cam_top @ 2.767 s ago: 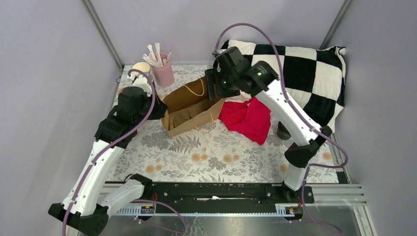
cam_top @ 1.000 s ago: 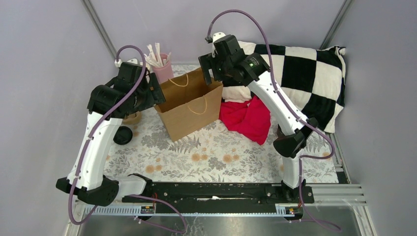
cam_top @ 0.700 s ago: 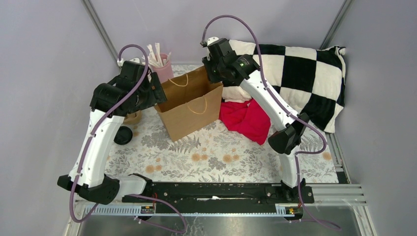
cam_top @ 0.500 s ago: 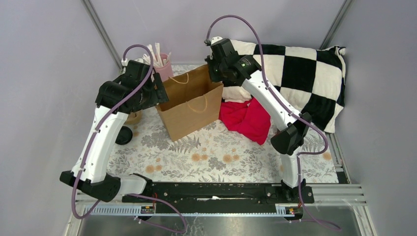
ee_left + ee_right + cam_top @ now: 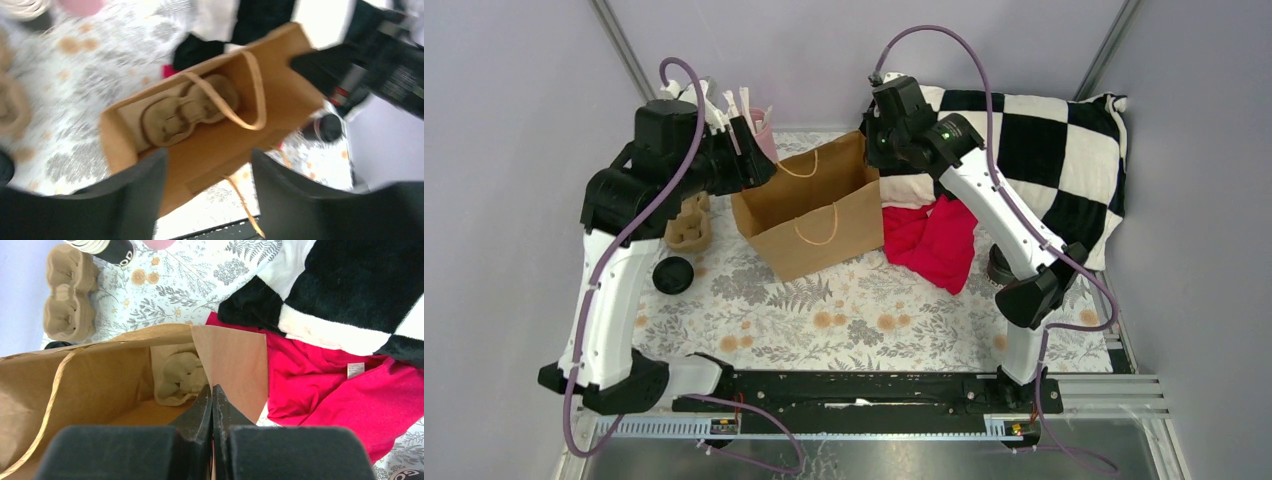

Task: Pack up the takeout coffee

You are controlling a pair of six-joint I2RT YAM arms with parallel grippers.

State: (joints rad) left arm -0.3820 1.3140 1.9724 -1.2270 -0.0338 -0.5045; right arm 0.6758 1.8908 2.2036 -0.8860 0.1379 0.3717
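Right hand [image 5: 212,391] pinches the bag [image 5: 824,238] rim: steady it while the open, empty left hand [image 5: 207,167] fetches the coffee [image 5: 672,274].

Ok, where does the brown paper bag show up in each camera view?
Top external: the brown paper bag stands upright in the middle of the picture.
Left wrist: the bag fills the centre, seen from above, mouth open.
Right wrist: the bag fills the lower left, mouth open.
Shared landmark: the black-and-white checkered pillow, close by the bag in every view.
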